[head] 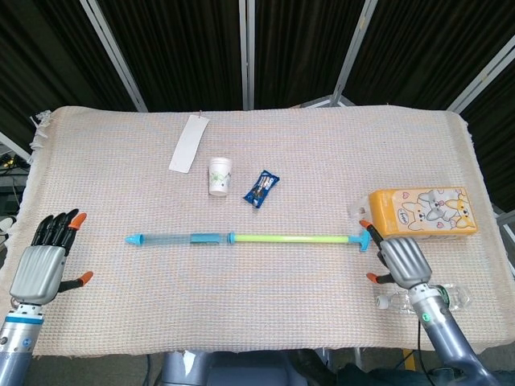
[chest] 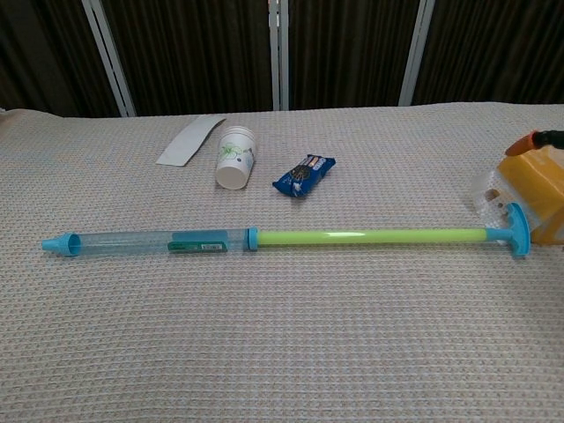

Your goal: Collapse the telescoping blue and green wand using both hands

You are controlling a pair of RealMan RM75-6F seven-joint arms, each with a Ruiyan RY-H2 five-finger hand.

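The wand [head: 249, 238] lies fully extended across the cloth: a clear blue tube [chest: 145, 242] on the left, a green rod [chest: 370, 236] on the right ending in a blue T-handle [chest: 517, 227]. My right hand [head: 398, 257] hovers just right of that handle, fingers half closed, holding nothing; only an orange fingertip [chest: 527, 141] of it enters the chest view. My left hand [head: 47, 261] stays open at the table's left front corner, well left of the tube's blue tip [head: 133, 239].
A paper cup [head: 219, 176], a blue snack packet [head: 261, 189] and a white card [head: 188, 143] lie behind the wand. An orange tissue pack [head: 422, 211] sits behind the handle. A clear plastic bottle [head: 418, 299] lies at the front right edge.
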